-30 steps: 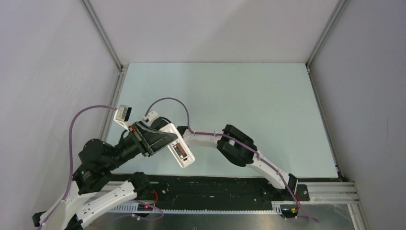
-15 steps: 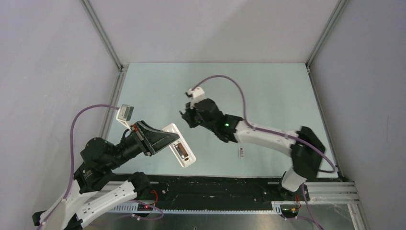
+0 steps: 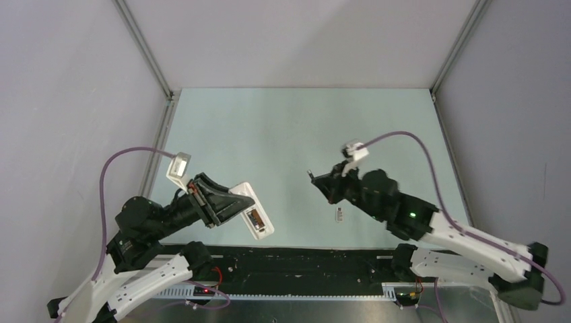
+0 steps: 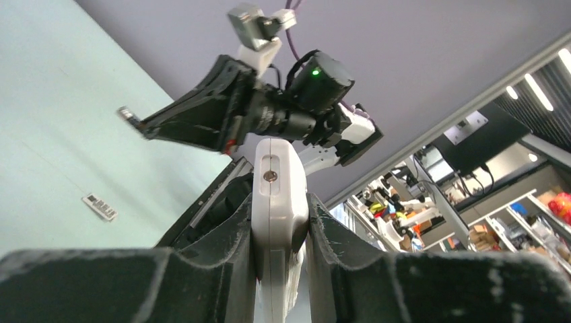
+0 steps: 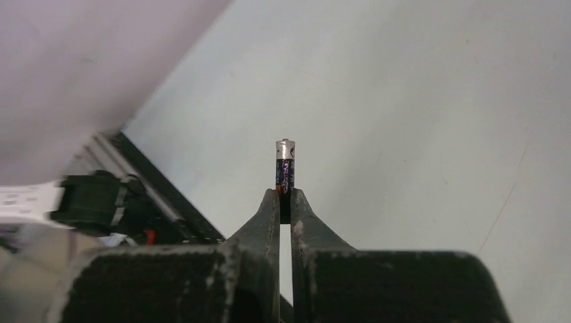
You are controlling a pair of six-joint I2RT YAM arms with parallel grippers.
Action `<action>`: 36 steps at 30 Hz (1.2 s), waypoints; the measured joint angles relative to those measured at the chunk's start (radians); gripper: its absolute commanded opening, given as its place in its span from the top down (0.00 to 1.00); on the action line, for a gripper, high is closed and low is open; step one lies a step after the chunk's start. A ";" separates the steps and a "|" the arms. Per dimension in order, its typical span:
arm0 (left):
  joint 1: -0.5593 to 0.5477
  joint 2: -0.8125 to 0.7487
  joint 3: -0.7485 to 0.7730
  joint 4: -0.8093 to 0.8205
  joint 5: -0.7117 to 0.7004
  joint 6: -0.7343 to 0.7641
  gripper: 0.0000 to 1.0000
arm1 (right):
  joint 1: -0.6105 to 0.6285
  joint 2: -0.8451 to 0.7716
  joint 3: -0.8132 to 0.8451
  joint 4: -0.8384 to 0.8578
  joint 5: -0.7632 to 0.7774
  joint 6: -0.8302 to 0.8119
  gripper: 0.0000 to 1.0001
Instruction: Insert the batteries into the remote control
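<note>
- My left gripper [image 3: 237, 202] was pressed together on the remote control [image 3: 253, 214], pinching the white slab across its thickness and holding it tilted, clear of the table [image 3: 303, 128].
- From my left wrist only the remote's narrow end showed, with one small round spot on it. My own fingers [image 4: 222, 229] covered its sides, and its lower part ran out of the picture.
- From overhead the remote's battery bay [image 3: 254, 219] faced up. Something dark and brownish sat in it, too small for me to tell what.
- My right gripper [image 5: 284, 202] was well to the right of the remote, apart from it, its jaws pinching a battery [image 5: 285, 168] by the lower end.
- That battery stood upright, silver tip clear above the fingertips. Its bottom end was hidden between them, and from overhead it was barely a speck.
- A small white piece lay flat on the table, right of the remote and apart from both grippers. Its print was unreadable.
- My right arm's elbow was in view near the picture's lower right edge.
</note>
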 measured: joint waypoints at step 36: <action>0.000 0.061 -0.107 0.244 0.127 -0.007 1.00 | 0.262 -0.459 -0.116 0.145 -0.519 -0.259 1.00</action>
